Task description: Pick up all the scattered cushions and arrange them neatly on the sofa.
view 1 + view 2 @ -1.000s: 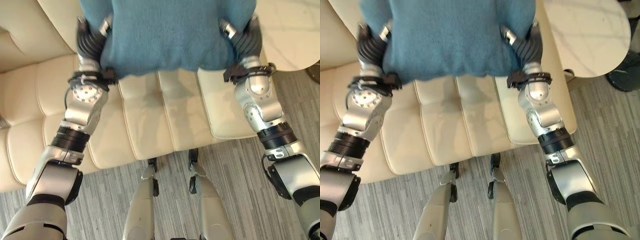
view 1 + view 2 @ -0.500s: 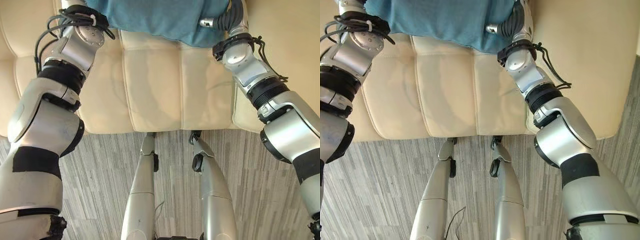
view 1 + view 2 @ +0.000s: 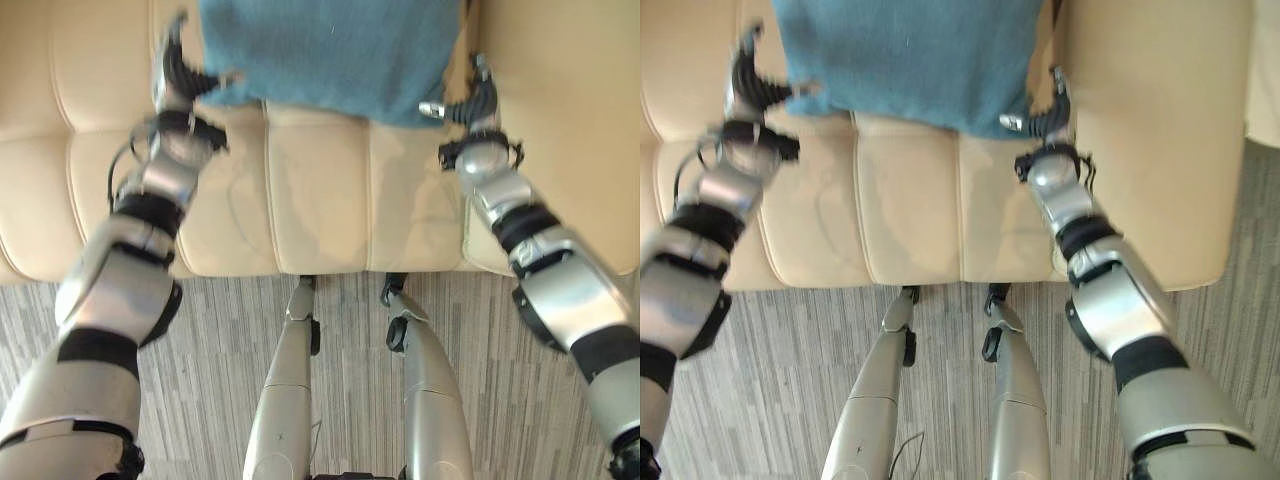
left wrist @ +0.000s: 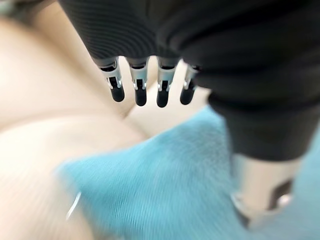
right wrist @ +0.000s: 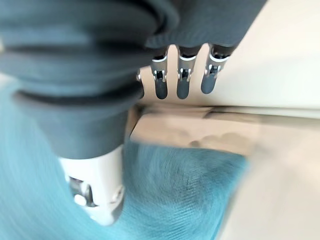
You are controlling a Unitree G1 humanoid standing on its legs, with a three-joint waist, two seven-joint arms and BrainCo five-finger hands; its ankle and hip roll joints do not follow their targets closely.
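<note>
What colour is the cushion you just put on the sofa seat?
Teal blue, plain knit-like fabric. The square cushion shows best in the left eye view, lying on the cream leather sofa.

No legible text, no labels, no numbers, no signs on any surface, blue cushion (image 3: 330, 55) plain knit, cream sofa (image 3: 320, 200) unmarked

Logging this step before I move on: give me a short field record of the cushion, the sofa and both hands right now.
cushion: teal cushion lying on the cream sofa, against the backrest
left hand: left hand at the cushion's left edge, fingers straight, open
right hand: right hand at the cushion's lower right corner, fingers straight, open
grip: neither hand curled round the cushion
floor: grey striped floor in front of the sofa
</note>
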